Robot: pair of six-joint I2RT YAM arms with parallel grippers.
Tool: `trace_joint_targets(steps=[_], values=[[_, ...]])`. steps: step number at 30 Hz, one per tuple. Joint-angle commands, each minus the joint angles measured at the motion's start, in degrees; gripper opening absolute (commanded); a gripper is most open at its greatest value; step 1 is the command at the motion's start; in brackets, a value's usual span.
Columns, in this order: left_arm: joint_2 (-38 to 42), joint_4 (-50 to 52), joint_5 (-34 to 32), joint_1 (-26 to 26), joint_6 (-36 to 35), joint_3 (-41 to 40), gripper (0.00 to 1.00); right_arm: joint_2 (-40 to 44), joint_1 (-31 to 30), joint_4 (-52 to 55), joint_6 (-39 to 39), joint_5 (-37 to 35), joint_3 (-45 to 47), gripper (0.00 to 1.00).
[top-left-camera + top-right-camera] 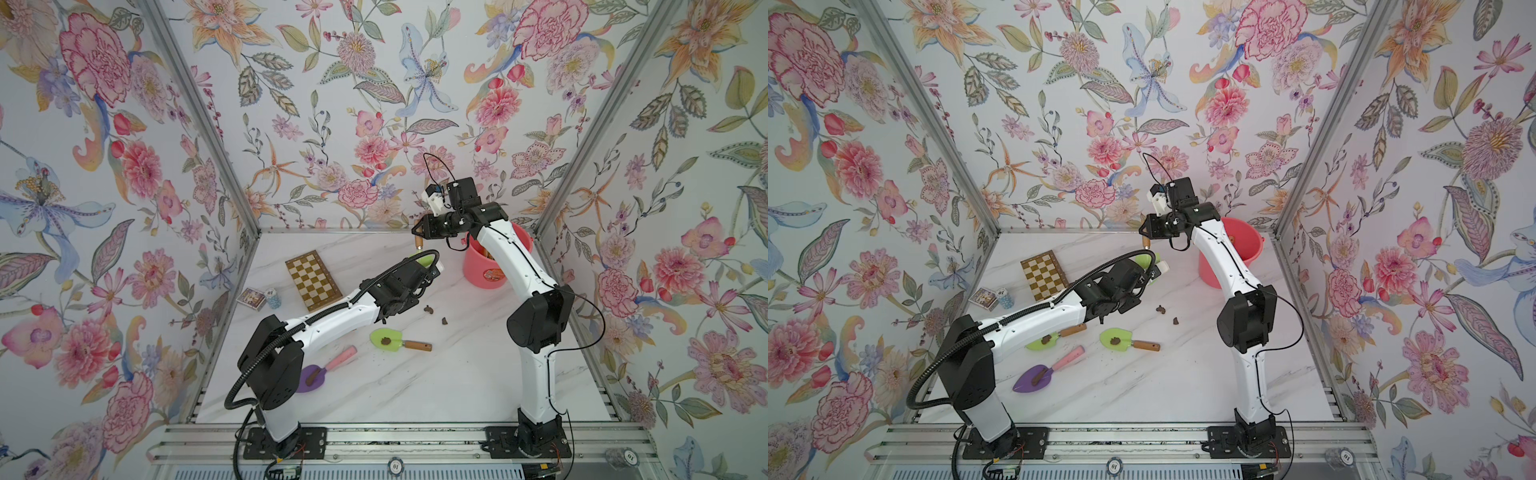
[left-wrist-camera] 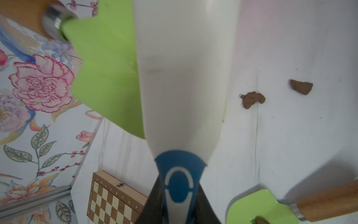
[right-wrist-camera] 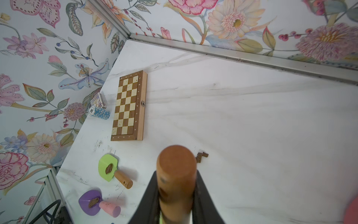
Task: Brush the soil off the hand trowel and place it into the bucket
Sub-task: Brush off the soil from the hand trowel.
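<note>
R gripper (image 3: pixel 176 194) clamped on trowel (image 2: pixel 104 77) handle, up in air, far middle; L gripper (image 2: pixel 177 203) clamped on brush (image 2: pixel 184 77), touching blade; sweep softly tip-ward, hold trowel steady; bucket (image 1: pixel 484 270) sits far right.

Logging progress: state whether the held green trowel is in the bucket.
Out: the right gripper holds the trowel by its handle above the table, beside the bucket.
</note>
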State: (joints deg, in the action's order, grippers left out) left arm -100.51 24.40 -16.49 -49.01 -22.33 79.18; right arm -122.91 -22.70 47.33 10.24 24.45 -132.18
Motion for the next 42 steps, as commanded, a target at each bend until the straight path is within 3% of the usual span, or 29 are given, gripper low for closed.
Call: trace_joint_targets(steps=[1,7,11,16,20,22,25,27,29,37,42], values=[[1.85,1.86,3.65,-1.21,4.63,-3.27,0.0,4.24,0.2,0.43,-0.35,-2.09,-3.07,0.1],[8.1,4.96,6.34,-1.51,11.64,-5.26,0.0,5.6,-0.14,-0.05,-1.66,-7.23,-2.14,0.1],[17.46,9.74,11.11,1.37,18.21,-5.21,0.0,7.27,-0.5,-3.91,-3.49,-9.26,2.45,0.09],[25.11,15.39,28.61,13.69,24.76,-5.0,0.0,10.33,-0.5,-6.91,-8.38,-5.99,7.91,0.12],[26.2,16.8,39.33,19.93,27.02,-5.09,0.0,16.9,-0.07,-13.28,-13.52,5.22,17.05,0.16],[25.82,15.99,45.17,22.33,28.5,-5.15,0.0,22.3,-0.07,-20.74,-16.24,10.11,25.16,0.14],[24.11,13.83,58.42,26.13,31.0,-5.53,0.0,33.04,0.18,-41.85,-17.86,15.84,43.46,0.09],[22.25,12.75,68.32,28.09,32.44,-5.54,0.0,39.28,0.86,-55.74,-15.53,17.75,54.27,0.07],[20.94,12.12,74.07,28.8,32.97,-5.09,0.0,42.49,1.79,-61.72,-12.77,19.75,58.56,0.06],[18.66,8.94,85.34,28.8,34.29,-5.54,0.0,42.74,1.25,-58.26,-15.51,25.44,56.48,0.06],[18.24,8.99,89.04,28.35,34.02,-5.51,0.0,39.6,2.35,-58.67,-14.26,34.83,52.11,0.06]])
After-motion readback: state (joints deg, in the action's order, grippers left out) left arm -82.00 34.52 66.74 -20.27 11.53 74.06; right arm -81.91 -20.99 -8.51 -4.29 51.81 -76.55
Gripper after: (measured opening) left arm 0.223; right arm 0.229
